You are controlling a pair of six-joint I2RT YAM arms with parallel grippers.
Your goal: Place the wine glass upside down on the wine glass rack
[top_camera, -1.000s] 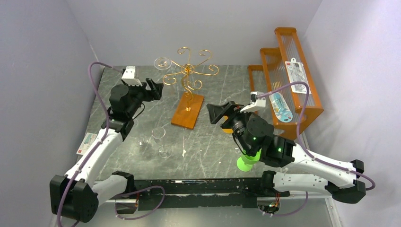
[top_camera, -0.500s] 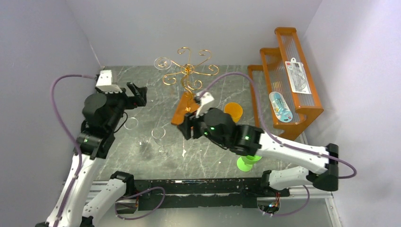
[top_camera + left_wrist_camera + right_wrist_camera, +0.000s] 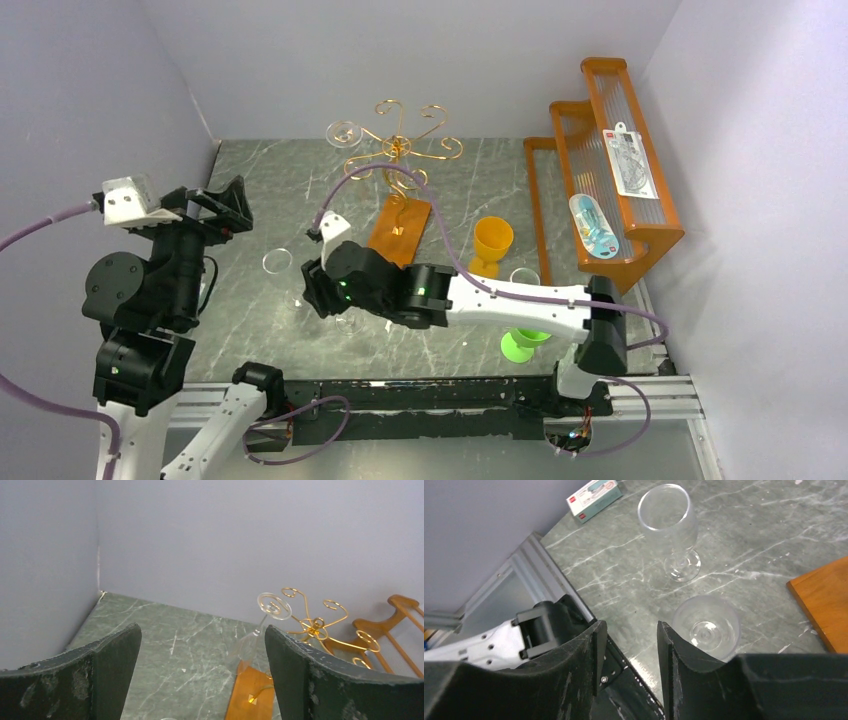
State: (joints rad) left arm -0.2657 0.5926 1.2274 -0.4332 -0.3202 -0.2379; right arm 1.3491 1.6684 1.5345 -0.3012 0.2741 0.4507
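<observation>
Right wrist view alone shows right end effector point(image 3: 630, 630) released, wine glass point(image 3: 706, 626) at 1 o'clock, table point(image 3: 624, 560) edge at 10 o'clock; left end effector point(image 3: 202, 630) released.

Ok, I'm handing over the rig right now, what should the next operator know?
Left gripper: open, empty, raised at the left.
Right gripper: open, empty, hovering near an upright wine glass and a second glass on the table.
Wine glass rack: one hung glass is upside down on a left scroll.
Done: that one.
To do: grip a table glass, invert it, hang it on a free scroll.
</observation>
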